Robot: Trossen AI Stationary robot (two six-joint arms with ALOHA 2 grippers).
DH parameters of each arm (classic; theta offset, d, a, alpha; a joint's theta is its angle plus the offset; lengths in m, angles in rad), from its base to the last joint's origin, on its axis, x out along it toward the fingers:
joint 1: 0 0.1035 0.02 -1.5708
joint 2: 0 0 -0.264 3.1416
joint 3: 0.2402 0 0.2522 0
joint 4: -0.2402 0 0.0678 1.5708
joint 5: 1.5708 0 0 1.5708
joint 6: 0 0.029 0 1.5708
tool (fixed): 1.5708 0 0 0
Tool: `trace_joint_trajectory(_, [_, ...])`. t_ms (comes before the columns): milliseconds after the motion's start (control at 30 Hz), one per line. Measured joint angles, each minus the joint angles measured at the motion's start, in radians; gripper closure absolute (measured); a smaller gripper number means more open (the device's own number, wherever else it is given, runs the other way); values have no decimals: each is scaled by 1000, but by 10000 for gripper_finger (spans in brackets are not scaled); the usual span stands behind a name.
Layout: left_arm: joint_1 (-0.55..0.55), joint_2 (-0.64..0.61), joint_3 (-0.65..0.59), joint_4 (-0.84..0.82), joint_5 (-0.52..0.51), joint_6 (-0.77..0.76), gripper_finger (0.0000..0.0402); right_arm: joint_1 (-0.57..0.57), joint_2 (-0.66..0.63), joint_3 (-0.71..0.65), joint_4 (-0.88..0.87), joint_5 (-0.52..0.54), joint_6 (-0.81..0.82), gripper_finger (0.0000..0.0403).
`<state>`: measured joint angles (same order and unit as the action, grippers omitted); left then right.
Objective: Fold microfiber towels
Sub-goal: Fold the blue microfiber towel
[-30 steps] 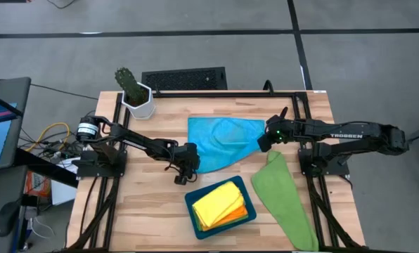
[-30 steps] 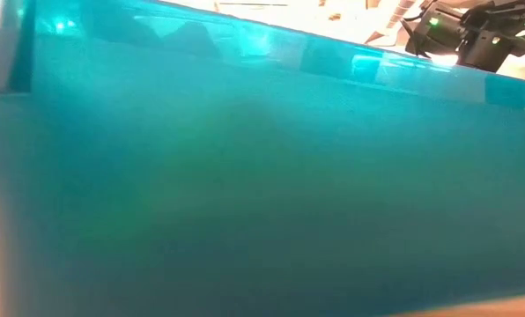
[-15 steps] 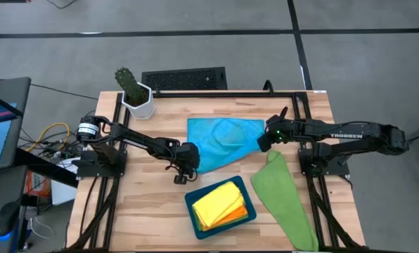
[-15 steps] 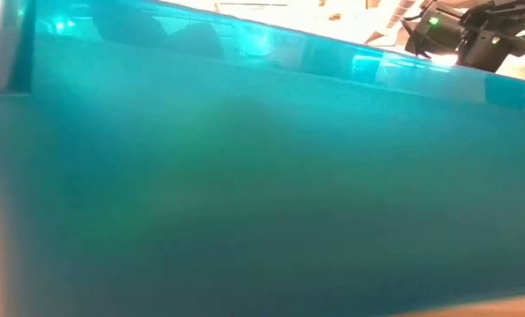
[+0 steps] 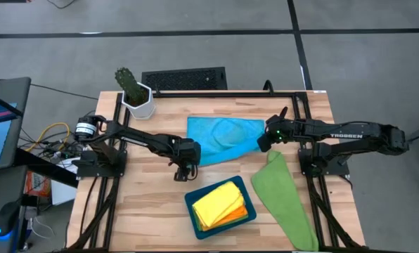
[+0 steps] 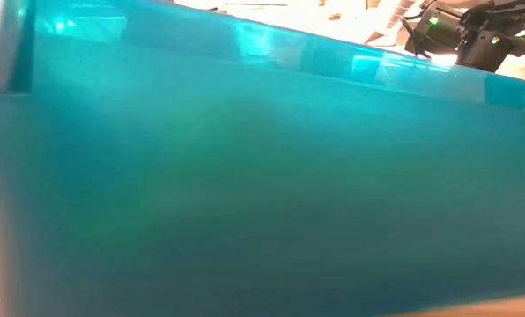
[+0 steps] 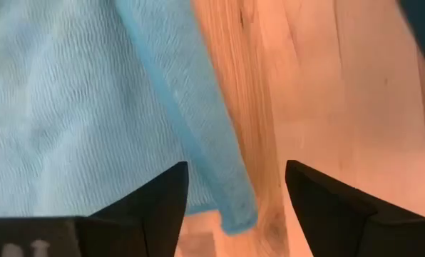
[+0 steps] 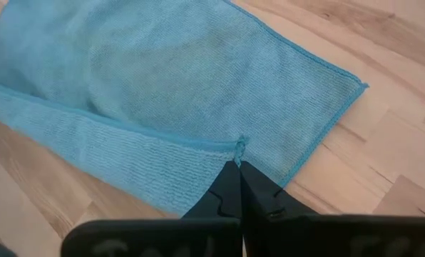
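Pinching the blue towel (image 8: 162, 78) corner, the right claw (image 8: 239, 165) is anchoring the fold; beside the teal tray (image 5: 192, 209), the left claw (image 7: 234, 196) is gaping empty over the towel's edge on the bench (image 5: 146, 211).

We see the left gripper (image 5: 184, 167) now spread open, shifted slightly up-frame, and the blue towel (image 5: 223, 138) corner released.
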<state>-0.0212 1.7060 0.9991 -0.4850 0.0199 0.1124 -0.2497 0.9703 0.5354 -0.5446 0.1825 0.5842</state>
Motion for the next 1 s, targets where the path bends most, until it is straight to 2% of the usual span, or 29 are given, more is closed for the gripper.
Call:
trace_joint_trajectory(167, [-1, -11, -39, 27, 4, -94, 175, 0, 0, 0, 0, -1, -9, 391])
trace_joint_trajectory(433, [-1, -12, -82, 93, 27, -161, 213, 0, 0, 0, -1, -1, -18, 391])
trace_joint_trajectory(600, [-1, -12, -82, 90, 23, -179, 266, 0, 0, 0, 0, -1, -18, 391])
trace_joint_trajectory(867, [4, -40, -73, 23, -5, -222, 384, -1, 0, 0, -1, 0, 14, 391])
trace_joint_trajectory(1000, [27, -104, -61, -13, -32, -221, 394, -4, 0, 0, -1, 0, 25, 391])
